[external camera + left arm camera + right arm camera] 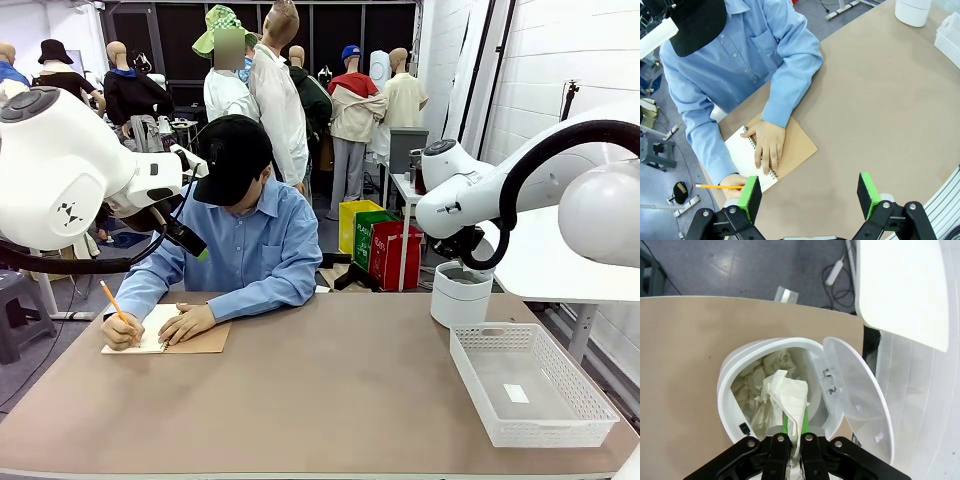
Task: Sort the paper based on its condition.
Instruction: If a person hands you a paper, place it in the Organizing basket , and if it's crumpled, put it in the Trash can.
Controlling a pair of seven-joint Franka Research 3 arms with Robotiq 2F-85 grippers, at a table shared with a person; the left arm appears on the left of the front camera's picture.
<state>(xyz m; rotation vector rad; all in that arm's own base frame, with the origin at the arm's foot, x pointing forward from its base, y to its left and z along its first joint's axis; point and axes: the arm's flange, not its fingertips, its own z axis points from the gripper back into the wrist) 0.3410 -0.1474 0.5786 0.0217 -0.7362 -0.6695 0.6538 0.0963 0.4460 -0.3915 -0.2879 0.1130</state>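
- Brown table (330,400) in a busy workshop; a person (250,240) at its far left writes with a pencil (112,300) in a notebook (195,340).
- The relation that counts: my right gripper (792,425) hangs over the far right of the table, and the open mouth of the round white bin (727,375) lies directly below it — no sideways travel looks needed, only a release.
- That gripper is clamped tight on a crumpled wad (785,395), which sticks out past the fingertips with its long axis pointing down into the bin.
- The bin's lid (855,390) is swung aside to the right of the opening, out of the drop path.
- Inside the bin, more crumpled paper (752,390) already lies in a loose heap against the wall.
- The white mesh basket (590,415) sits on the near right of the table, just beside the bin; a small white rectangle (515,393) lies flat on its floor — sheet or label, I cannot tell.
- My left gripper (810,192) hovers above the table's left side near the notebook, jaws spread wide and holding nothing; it is well apart from the bin, so the right arm is the nearer one.
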